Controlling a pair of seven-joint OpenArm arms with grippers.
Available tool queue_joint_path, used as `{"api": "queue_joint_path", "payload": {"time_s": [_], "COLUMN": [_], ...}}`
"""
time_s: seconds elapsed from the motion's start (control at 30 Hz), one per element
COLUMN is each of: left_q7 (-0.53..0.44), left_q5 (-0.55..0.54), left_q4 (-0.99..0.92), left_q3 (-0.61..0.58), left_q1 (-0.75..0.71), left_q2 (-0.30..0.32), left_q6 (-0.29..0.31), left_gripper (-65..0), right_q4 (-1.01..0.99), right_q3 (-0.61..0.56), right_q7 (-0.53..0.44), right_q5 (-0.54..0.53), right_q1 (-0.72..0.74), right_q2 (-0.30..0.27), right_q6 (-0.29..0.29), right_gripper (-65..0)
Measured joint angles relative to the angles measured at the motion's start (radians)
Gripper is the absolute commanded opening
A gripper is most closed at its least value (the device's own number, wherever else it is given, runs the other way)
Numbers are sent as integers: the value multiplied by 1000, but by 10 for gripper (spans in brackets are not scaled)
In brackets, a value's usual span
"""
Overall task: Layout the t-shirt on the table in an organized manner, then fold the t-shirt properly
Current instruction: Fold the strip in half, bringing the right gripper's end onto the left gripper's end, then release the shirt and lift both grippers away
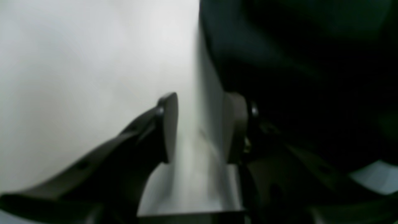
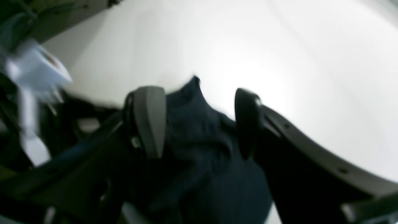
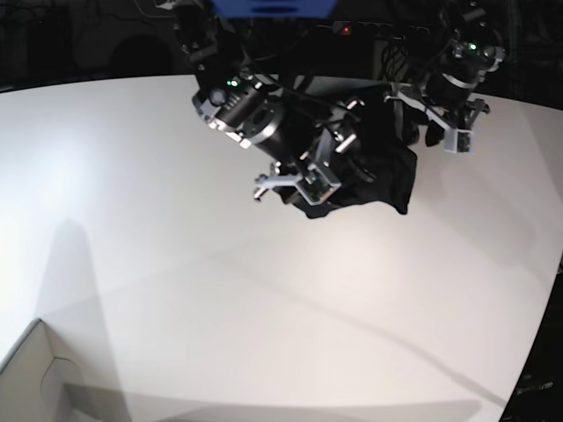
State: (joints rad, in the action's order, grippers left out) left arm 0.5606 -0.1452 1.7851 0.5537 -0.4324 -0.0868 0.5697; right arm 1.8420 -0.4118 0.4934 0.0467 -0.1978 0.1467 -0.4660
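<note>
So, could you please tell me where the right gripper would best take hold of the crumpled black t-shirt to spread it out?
Probably the pointed fold of the thin black t-shirt that rises between the right gripper's open jaws. Come straight down over that raised tip from above: it stands clear of the smooth white table, so the pads can pinch fabric alone.

Black arms (image 3: 255, 110) with silver brackets, green indicator lights, and curved dark-grey jaws fixed by small screws.
</note>
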Motion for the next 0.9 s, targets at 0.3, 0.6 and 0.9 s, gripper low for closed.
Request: {"api": "queue_joint_path", "payload": {"time_s": [0.3,0.6,0.9], "left_q7": [5,8,8], "left_q5": [-77,-241,-339], "left_q4": [108,102,73], "left_q3": [94,376,486], "left_q1": [-64,-82,-71], "left_q2": [-4,38,109], "left_q6": [3,3,3], "left_gripper": [-413,-413,-413], "right_q4": [-96,-154,-105], "right_q3": [48,30,-230], "right_q7": [-3,-8,-5], "right_q5": [2,3,28], "right_q1": [-16,-6,-29], "right_q2": [0,-2,-19], "right_q6": [-1,0,-7], "right_gripper": [-291,-356,-410]}}
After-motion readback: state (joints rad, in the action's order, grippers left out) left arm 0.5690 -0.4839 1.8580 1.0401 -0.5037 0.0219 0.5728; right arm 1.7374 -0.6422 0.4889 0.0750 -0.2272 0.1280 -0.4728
